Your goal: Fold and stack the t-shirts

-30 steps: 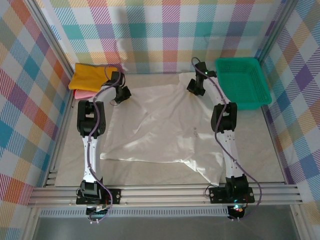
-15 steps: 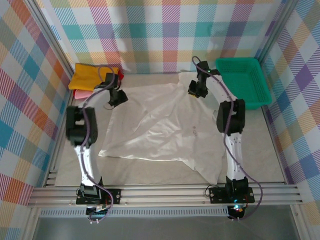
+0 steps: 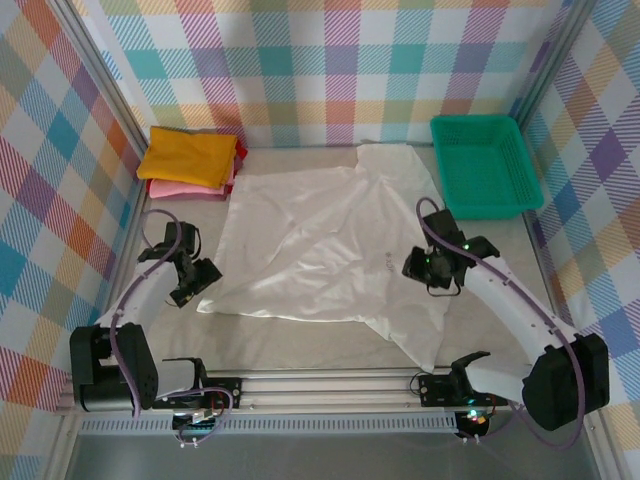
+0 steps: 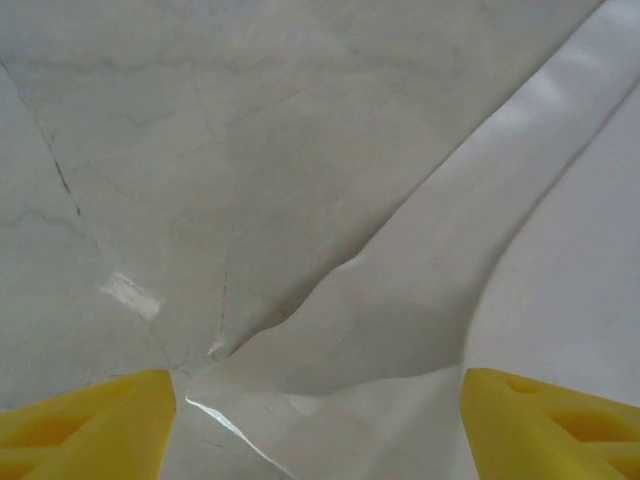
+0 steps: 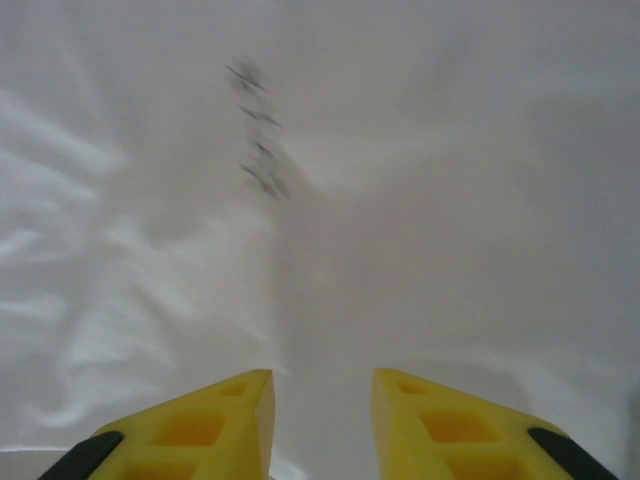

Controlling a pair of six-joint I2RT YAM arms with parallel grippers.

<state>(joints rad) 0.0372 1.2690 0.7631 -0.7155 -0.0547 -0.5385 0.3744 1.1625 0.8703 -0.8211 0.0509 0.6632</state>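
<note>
Left wrist: white t-shirt (image 4: 450, 300) corner between and ahead of wide-apart jaws

— Entry one, white t-shirt (image 3: 320, 250)?
— Soft cloth, lying matt and creased, with a faint sheen catching on the folds.
— Surface (image 3: 300, 340)?
— Showing pale, smooth, matt, faintly veined like stone.
— Basket (image 3: 487, 165), fingers (image 4: 90, 420)?
— Both reading as plastic: green, and smooth yellow.

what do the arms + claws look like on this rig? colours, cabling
Both match. The left arm and right arm have white link tubes and black joint housings, with a purple cable looping loosely along each. The left claw and right claw have bright yellow plastic fingers with recessed pockets. The right pair shows black at its outer edges.
</note>
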